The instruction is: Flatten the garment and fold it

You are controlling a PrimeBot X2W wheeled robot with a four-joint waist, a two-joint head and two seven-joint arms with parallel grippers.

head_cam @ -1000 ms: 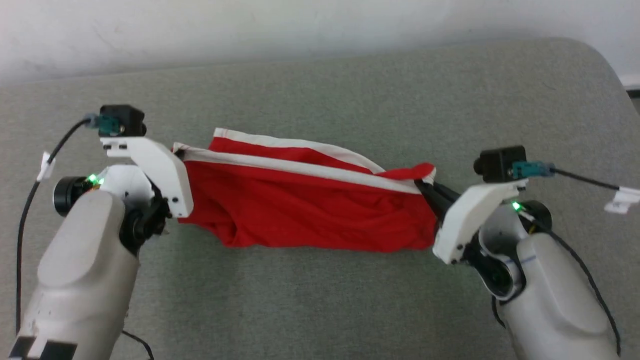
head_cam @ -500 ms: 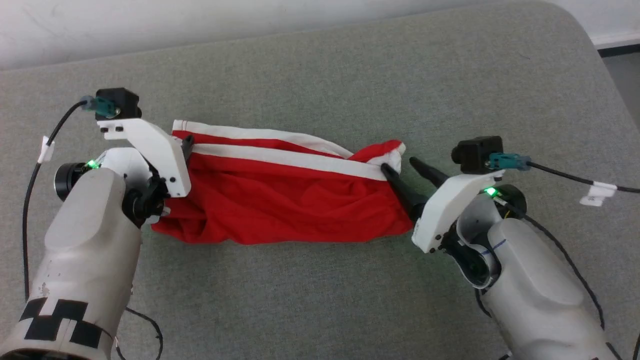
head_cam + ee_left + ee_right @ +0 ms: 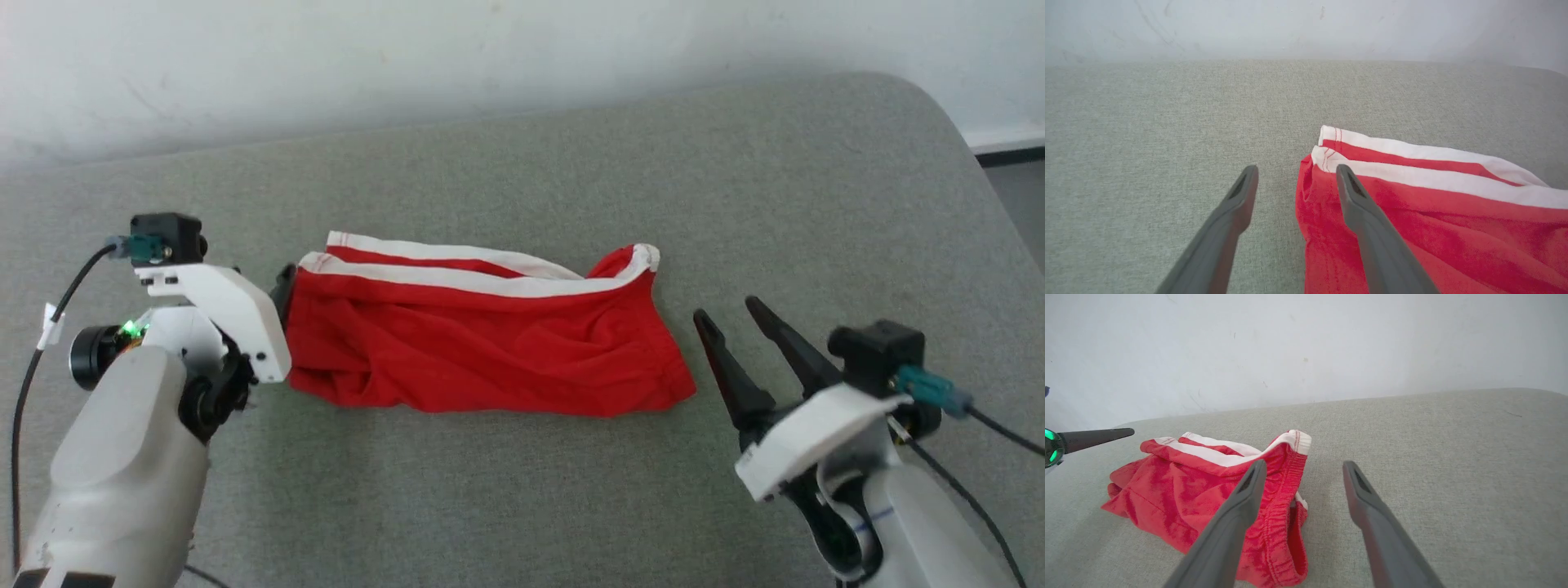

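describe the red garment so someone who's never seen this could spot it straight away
Start from the wide grey-green fabric surface in front of the white wall. Between the left pincer and right pincer, both open, lies the crumpled bright red thin-fabric garment. Nothing else there is red, and broad white stripe bands run along its far edge.

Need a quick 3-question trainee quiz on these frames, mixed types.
1. True or false: the right tool is shut on the garment.
2. Which is closer to the garment? A. left tool B. right tool
3. Short answer: does the garment lie flat?

Key: 1. False, it is open and apart from the cloth. 2. A. 3. No, it is wrinkled and bunched.
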